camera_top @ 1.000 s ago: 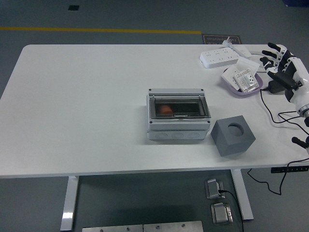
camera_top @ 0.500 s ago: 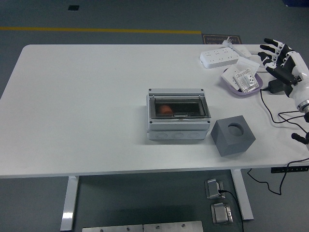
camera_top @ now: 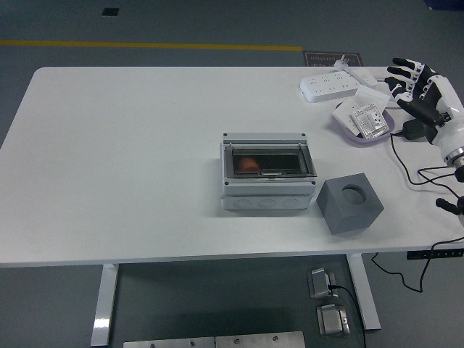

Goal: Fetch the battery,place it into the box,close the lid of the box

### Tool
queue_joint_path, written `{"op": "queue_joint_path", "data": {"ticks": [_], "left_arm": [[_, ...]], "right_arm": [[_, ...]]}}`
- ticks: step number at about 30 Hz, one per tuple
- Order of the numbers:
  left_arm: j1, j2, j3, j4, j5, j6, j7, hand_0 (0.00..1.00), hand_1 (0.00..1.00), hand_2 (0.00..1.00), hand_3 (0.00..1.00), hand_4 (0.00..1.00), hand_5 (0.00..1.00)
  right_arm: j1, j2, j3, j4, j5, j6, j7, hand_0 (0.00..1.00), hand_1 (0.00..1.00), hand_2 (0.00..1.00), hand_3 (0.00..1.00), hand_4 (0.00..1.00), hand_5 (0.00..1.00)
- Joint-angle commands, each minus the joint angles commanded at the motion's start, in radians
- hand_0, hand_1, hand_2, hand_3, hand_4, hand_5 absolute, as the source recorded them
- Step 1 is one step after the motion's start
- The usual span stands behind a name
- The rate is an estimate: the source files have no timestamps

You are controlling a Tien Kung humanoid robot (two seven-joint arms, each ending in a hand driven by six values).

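A grey box (camera_top: 267, 174) sits mid-table with its clear lid down. An orange object (camera_top: 249, 164) shows through the lid at the left; I cannot tell whether it is the battery. My right hand (camera_top: 415, 88) is at the table's far right edge, fingers spread and empty, just right of a purple dish (camera_top: 360, 122). The left hand is mostly out of view.
A grey cube with a round hole (camera_top: 349, 204) stands right of the box. The purple dish holds a white part. A white power strip (camera_top: 330, 87) lies at the back right. Black cables (camera_top: 413, 170) trail over the right edge.
My right hand has risen slightly and drifted away from the far right edge, fingers still spread. The box and other things have not moved.
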Motion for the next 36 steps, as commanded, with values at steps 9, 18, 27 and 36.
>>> {"op": "queue_joint_path", "data": {"ticks": [9,18,27,36], "left_arm": [[-0.004,0.005,0.004,0.000,0.006,-0.002,0.002,0.461,0.568,0.542,0.548,0.338,0.002],[-0.002,0.012,0.003,0.000,0.016,-0.003,0.004,0.461,0.567,0.542,0.548,0.338,0.002],[0.000,0.010,0.002,0.000,0.017,-0.003,0.003,0.461,0.565,0.542,0.548,0.337,0.002],[0.004,-0.002,-0.007,0.000,0.017,-0.003,0.004,0.461,0.566,0.541,0.548,0.338,0.002]], "right_arm": [[0.015,-0.010,-0.020,0.000,0.000,0.000,-0.006,0.816,0.702,0.714,0.739,0.717,0.251],[0.017,-0.017,-0.026,0.003,-0.002,0.000,-0.009,0.816,0.697,0.708,0.731,0.708,0.244],[0.019,-0.018,-0.027,0.010,-0.005,0.000,-0.012,0.807,0.696,0.707,0.727,0.739,0.278],[0.012,-0.021,-0.027,0.023,-0.007,0.000,-0.014,0.806,0.695,0.706,0.722,0.740,0.282]]}}
